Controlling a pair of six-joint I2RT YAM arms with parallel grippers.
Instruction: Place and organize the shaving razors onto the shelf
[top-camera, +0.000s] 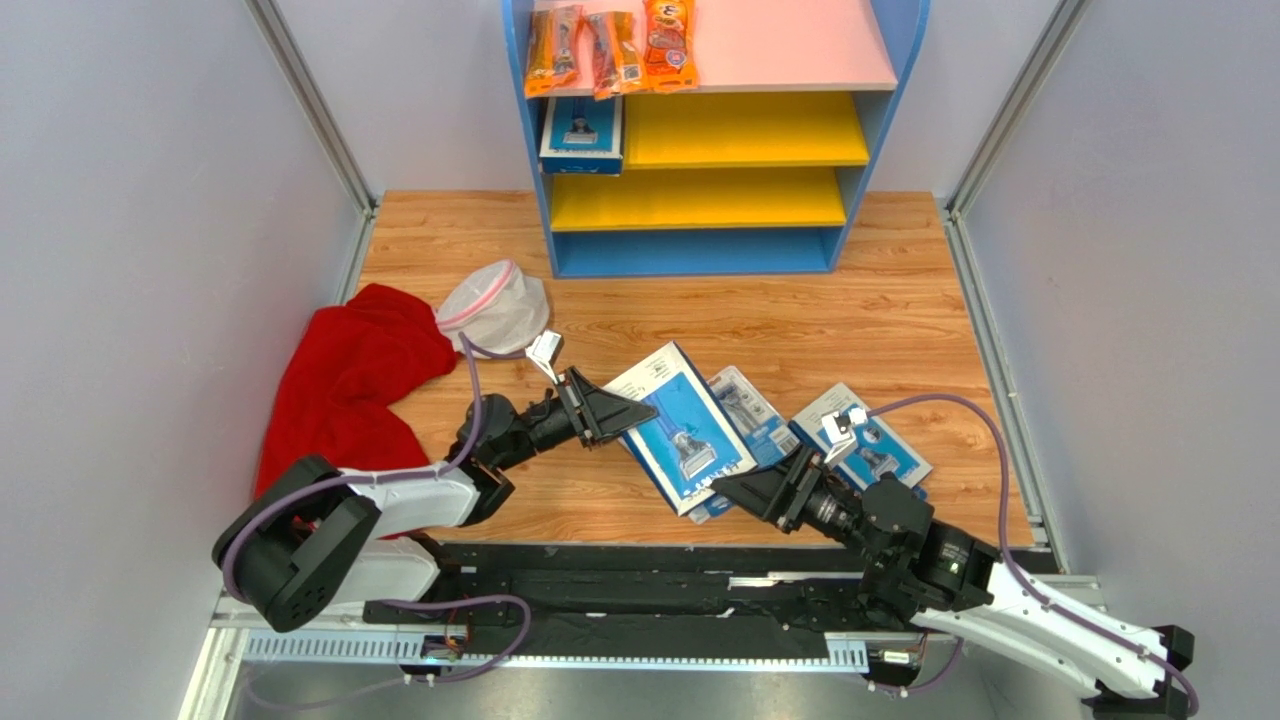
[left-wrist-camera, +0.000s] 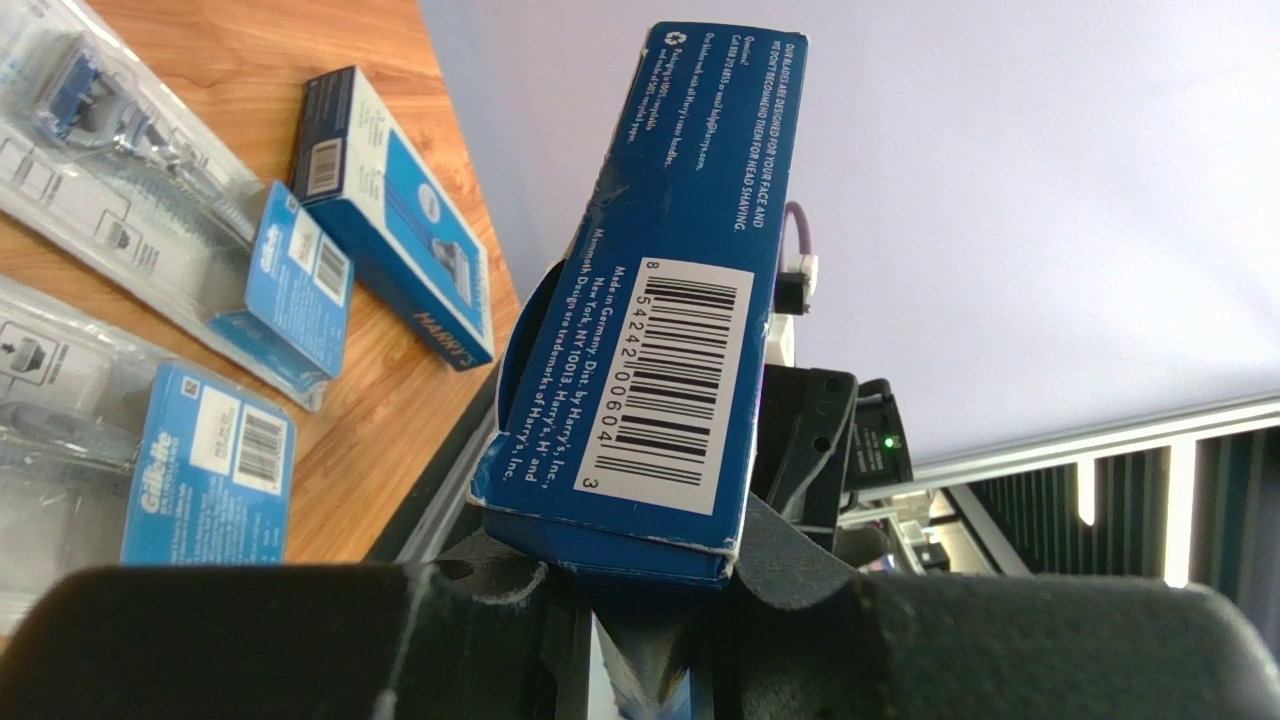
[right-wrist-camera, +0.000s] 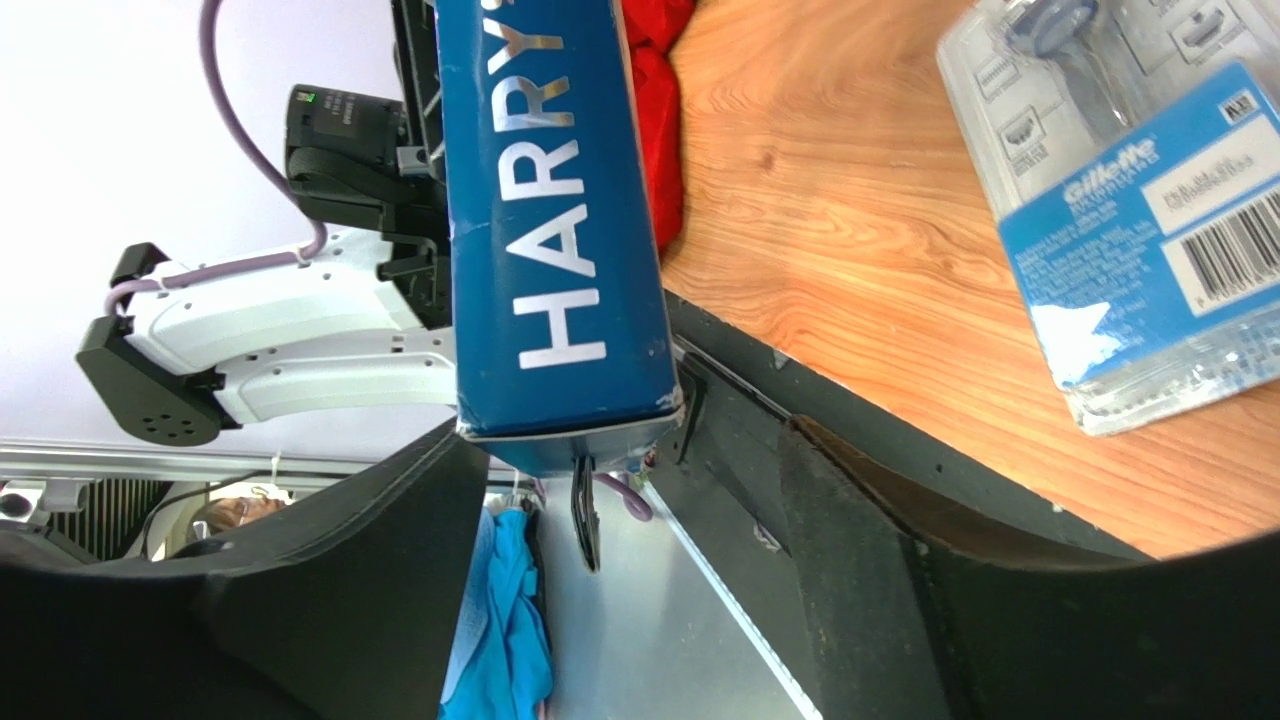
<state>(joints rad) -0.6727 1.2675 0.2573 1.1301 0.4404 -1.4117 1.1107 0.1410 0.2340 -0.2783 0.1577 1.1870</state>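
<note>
My left gripper (top-camera: 613, 410) is shut on one end of a large dark blue razor pack (top-camera: 684, 428), held well above the floor; in the left wrist view (left-wrist-camera: 646, 588) the pack's barcode side (left-wrist-camera: 676, 300) stands up from the jaws. My right gripper (top-camera: 747, 491) is open, its jaws on either side of the pack's other end (right-wrist-camera: 564, 225), and shows in the right wrist view (right-wrist-camera: 631, 503). A paler razor pack (top-camera: 756, 408) and another pack (top-camera: 879, 446) lie on the floor. One pack (top-camera: 582, 132) lies on the upper yellow board of the shelf (top-camera: 879, 180).
Three orange snack packets (top-camera: 609, 45) lie on the shelf's pink top. A red cloth (top-camera: 353, 383) and a white bag (top-camera: 496, 308) lie at the left. Grey walls close in both sides. More packs lie on the floor in the wrist views (left-wrist-camera: 398, 225) (right-wrist-camera: 1142, 195).
</note>
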